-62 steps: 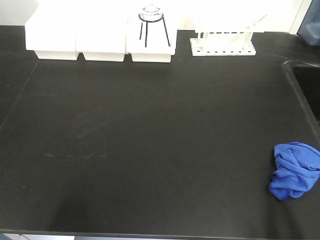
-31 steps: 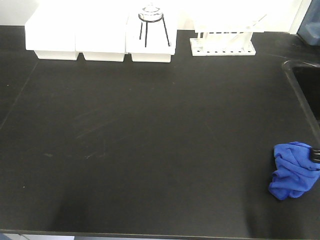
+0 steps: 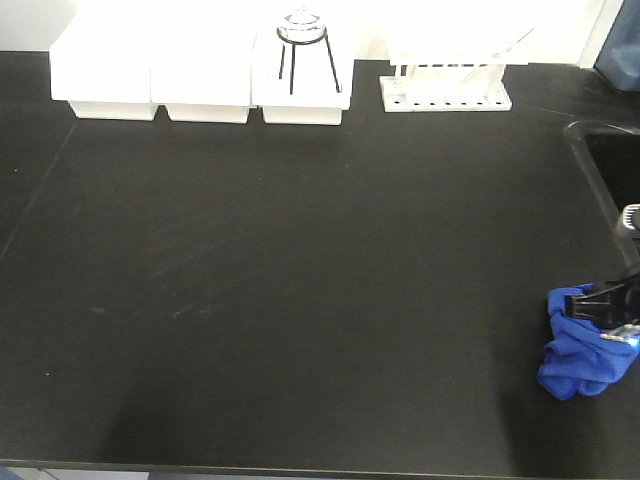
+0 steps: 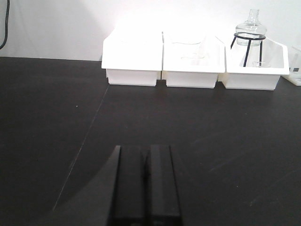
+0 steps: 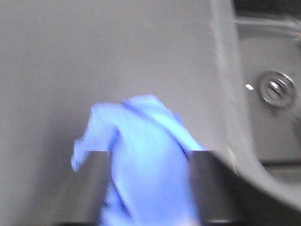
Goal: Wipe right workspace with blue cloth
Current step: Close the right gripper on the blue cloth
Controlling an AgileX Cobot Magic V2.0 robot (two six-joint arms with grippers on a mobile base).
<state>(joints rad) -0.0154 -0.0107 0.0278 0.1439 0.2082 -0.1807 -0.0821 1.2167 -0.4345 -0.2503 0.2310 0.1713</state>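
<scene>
The blue cloth (image 3: 578, 368) lies crumpled near the front right of a black countertop (image 3: 300, 260), close to the sink. My right gripper (image 3: 603, 310) has come in from the right edge and hangs over the cloth's upper part. In the blurred right wrist view the blue cloth (image 5: 146, 141) bulges up between the two spread fingers of the right gripper (image 5: 149, 157), which is open. My left gripper (image 4: 146, 155) is shut with nothing in it, low over bare countertop. The right workspace is in view.
Three white bins (image 3: 200, 75) line the back edge, one holding a glass flask on a black tripod (image 3: 303, 40). A white tube rack (image 3: 445, 92) stands beside them. The sink (image 3: 615, 170) opens at the right, its drain (image 5: 275, 89) just beyond the cloth.
My right gripper has entered from the right edge and moved over the blue cloth. The cloth lies where it was.
</scene>
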